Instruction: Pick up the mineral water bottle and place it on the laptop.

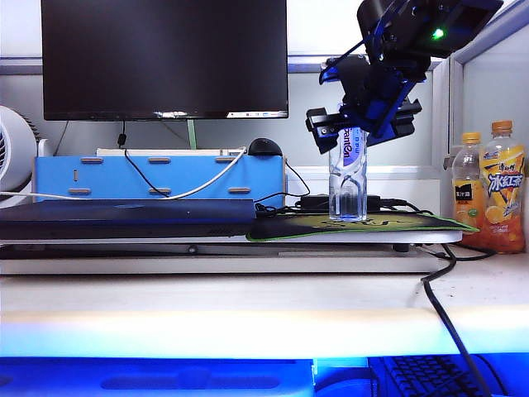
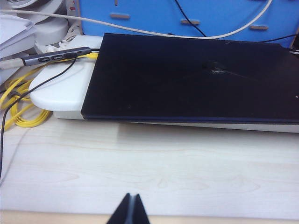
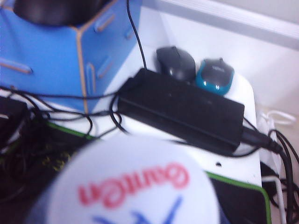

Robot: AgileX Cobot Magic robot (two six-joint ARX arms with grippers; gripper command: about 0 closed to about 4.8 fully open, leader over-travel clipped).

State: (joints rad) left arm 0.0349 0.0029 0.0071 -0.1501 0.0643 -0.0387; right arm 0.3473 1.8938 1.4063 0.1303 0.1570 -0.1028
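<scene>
Right gripper (image 1: 357, 124) at the bottle's top; left gripper parked.

The left gripper (image 2: 130, 210) sits low over the bare desk (image 2: 154, 168), fingers pressed together, the laptop (image 2: 187, 79) just beyond it on a white stand (image 2: 60, 91). Farther right, the bottle (image 1: 348, 178) stands upright on the mouse pad (image 1: 413, 223), right gripper spread wide around its top, not clamped. Behind lie a power brick (image 3: 182, 109) and two mice (image 3: 176, 63).

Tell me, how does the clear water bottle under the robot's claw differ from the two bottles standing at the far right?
The mineral water bottle is clear with a white-purple label; the two orange drink bottles hold orange liquid under orange caps. The water bottle stands on the green-edged mouse pad, right under the open right gripper; the orange ones stand apart on the desk. The left gripper is shut, elsewhere. All stand upright.
</scene>
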